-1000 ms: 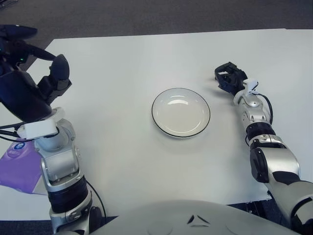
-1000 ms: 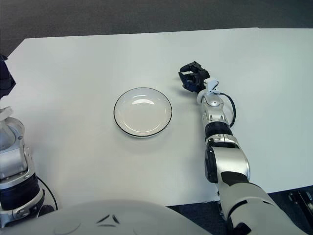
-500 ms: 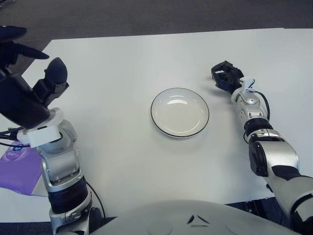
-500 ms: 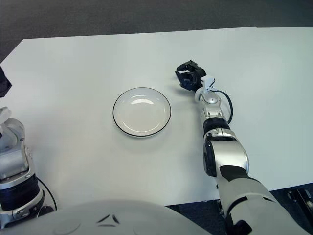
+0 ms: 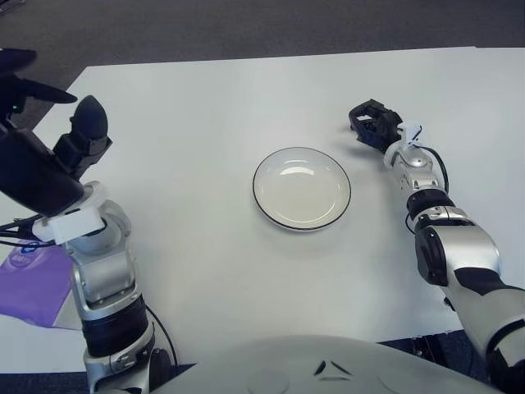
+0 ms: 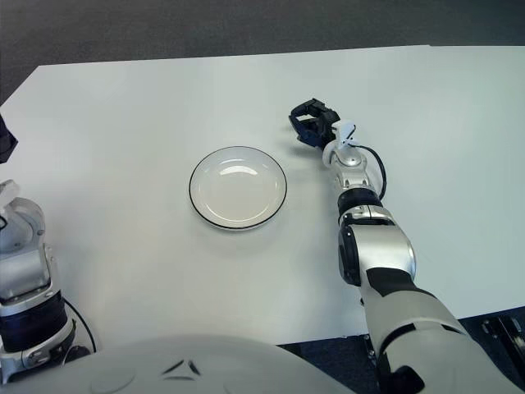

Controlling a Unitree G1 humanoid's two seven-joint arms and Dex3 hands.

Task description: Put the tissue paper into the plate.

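The white plate [image 5: 301, 193] with a dark rim stands on the white table [image 5: 205, 107], a little right of centre, with nothing in it. The tissue paper is a purple packet [image 5: 31, 283] lying at the table's near left edge, partly hidden behind my left forearm. My left hand [image 5: 49, 107] is raised above the table's left edge, over and beyond the packet, with its dark fingers nearly closed and holding nothing. My right hand [image 6: 312, 125] shows just beyond the plate's upper right rim, its fingers loosely bent around nothing.
Dark floor [image 5: 246, 25] runs beyond the table's far edge. My left forearm [image 5: 102, 279] stands upright between the packet and the plate. My right forearm [image 6: 361, 205] stretches along the table to the plate's right.
My right hand has slid left and slightly away from me, closer to the plate's upper right rim. My left hand has shifted a little to the left, still nearly closed.
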